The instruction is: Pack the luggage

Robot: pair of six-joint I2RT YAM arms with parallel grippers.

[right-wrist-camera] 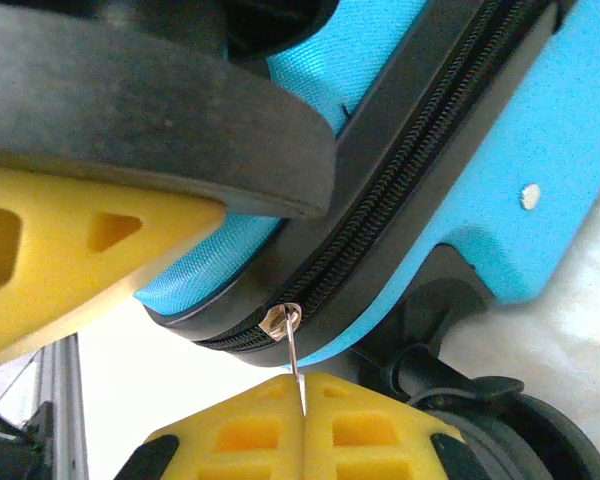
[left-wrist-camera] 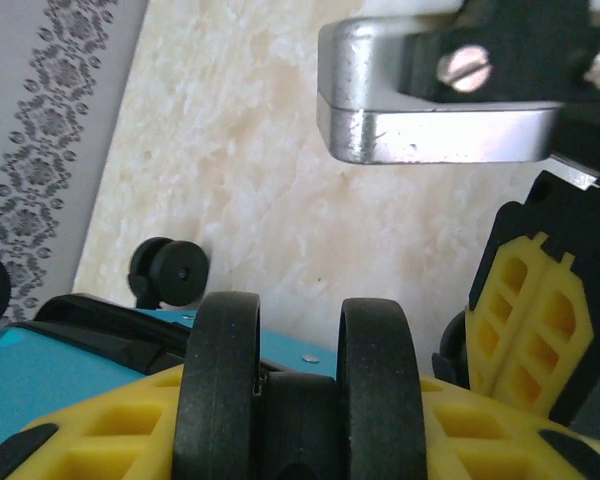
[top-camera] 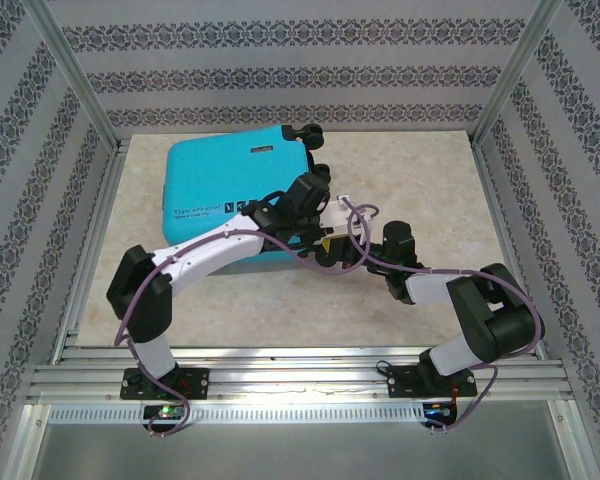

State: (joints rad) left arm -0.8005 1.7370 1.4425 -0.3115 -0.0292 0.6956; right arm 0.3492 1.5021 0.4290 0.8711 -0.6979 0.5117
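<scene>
L pincer [left-wrist-camera: 300,440] is clamped on a double wheel [left-wrist-camera: 225,370] at a corner of the turquoise suitcase [top-camera: 220,190], jaws abt wheel-wide apart, w/ R pincer [right-wrist-camera: 305,440] right beside it pinched tight on the thin zip tab [right-wrist-camera: 296,365], case lying closed just beyond both.

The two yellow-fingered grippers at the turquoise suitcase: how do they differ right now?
The left gripper has its fingers spread wide around a black twin wheel, while the right gripper has its fingers pressed flat together. The left gripper clamps something bulky; the right gripper pinches a thin silver zipper pull. Both have yellow cut-out fingers and work close together at the wheel end of the turquoise hard-shell suitcase.
</scene>
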